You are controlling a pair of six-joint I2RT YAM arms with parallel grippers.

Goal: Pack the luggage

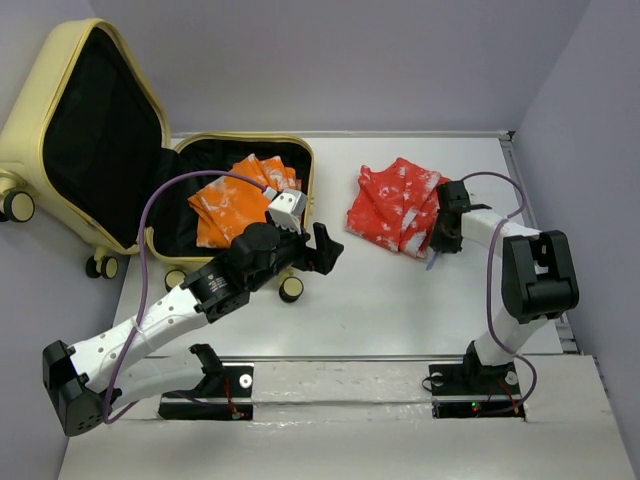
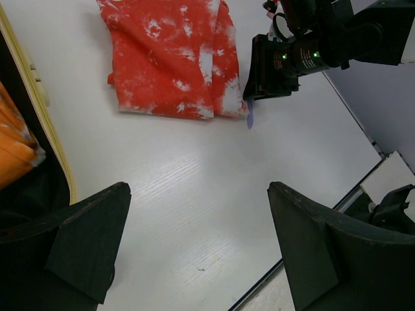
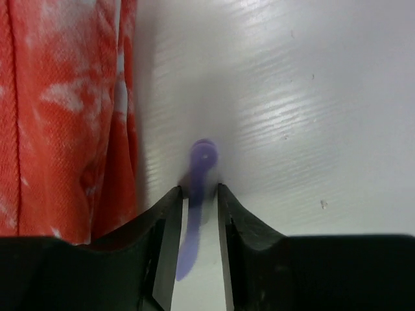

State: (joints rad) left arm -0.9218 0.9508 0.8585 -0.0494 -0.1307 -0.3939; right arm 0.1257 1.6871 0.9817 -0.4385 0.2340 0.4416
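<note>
The pale yellow luggage (image 1: 40, 110) lies open at the left, lid propped up, black lining showing. A folded orange cloth (image 1: 235, 200) lies in its base. A folded red-and-white cloth (image 1: 395, 205) lies on the table to the right. My left gripper (image 1: 325, 248) is open and empty, above bare table just right of the luggage; in the left wrist view (image 2: 198, 194) the red cloth (image 2: 172, 58) lies ahead. My right gripper (image 1: 437, 245) sits at the red cloth's right edge (image 3: 58, 116). Its fingers (image 3: 198, 189) are nearly together around a small purple strip (image 3: 201, 162).
The luggage rim (image 2: 39, 97) and the orange cloth (image 2: 13, 149) show at the left of the left wrist view. Caster wheels (image 1: 291, 289) stand beside my left arm. Grey walls close in the table at the back and right. The table's front edge (image 1: 400, 358) runs by the arm bases.
</note>
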